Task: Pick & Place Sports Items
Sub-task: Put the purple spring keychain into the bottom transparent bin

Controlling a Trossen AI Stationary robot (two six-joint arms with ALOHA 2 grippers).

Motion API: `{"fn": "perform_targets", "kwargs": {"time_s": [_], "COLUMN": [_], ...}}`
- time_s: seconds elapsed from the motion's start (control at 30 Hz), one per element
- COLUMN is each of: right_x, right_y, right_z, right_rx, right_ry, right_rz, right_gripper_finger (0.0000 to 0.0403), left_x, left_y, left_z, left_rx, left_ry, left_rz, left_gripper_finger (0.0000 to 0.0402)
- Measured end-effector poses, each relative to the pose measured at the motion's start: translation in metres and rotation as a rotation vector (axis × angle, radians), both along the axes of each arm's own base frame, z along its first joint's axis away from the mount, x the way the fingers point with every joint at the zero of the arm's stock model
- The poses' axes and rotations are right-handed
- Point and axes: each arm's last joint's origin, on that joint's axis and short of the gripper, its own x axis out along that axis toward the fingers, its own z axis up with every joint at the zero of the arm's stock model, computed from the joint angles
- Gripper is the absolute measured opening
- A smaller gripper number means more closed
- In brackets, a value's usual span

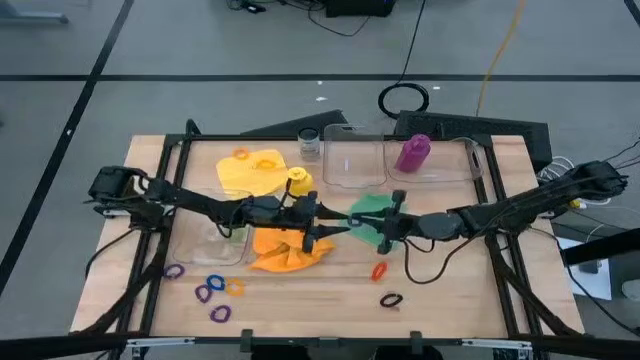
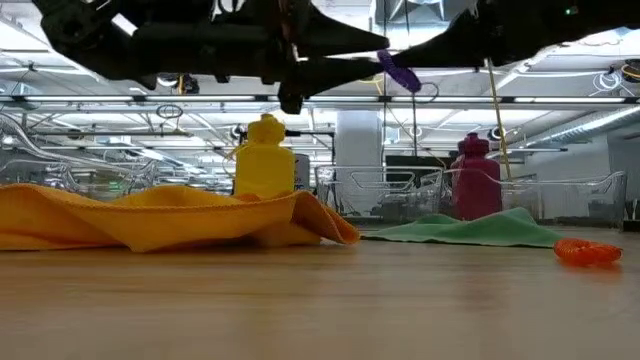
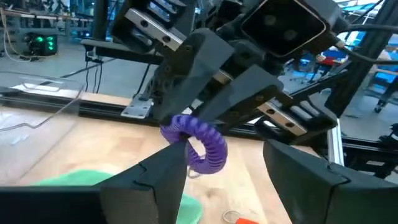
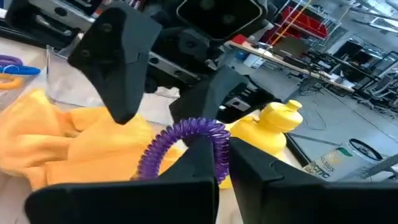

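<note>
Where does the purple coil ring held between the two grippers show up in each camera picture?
High view: hidden where the arms meet at table centre.
Low view: purple ring near the top, right of middle.
Left wrist view: centre.
Right wrist view: centre, pinched by the right gripper.
Shared landmark: yellow bottle.

Both arms meet mid-table: right end effector (image 4: 221, 155) clamped, left end effector (image 3: 227, 168) parted.

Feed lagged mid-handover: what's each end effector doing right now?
Left end effector: open, fingers either side of the purple ring, not gripping it.
Right end effector: shut on the purple ring, held in mid-air above the table.
</note>
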Motion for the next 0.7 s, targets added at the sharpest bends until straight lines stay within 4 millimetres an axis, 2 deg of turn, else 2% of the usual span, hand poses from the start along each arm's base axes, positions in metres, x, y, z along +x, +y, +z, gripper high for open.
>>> {"fn": "perform_targets", "kwargs": {"time_s": [0.3, 0.7], "right_x": [0.001, 0.002], "right_y": [0.000, -0.005], "right_z": [0.005, 0.006], "right_rx": [0.038, 0.066], "right_ry": [-0.056, -0.073], "right_rz": [-0.002, -0.018], "right_gripper_finger": [0.0000, 0.0000], "left_x": [0.000, 0.013], "left_y": [0.000, -0.001], "left_z": [0.001, 0.013], "left_rx": [0.010, 0.058], "left_ry": [-0.005, 0.043], "left_rz": [-0.001, 0.000], "left_gripper_finger": [0.0182, 0.0173]}}
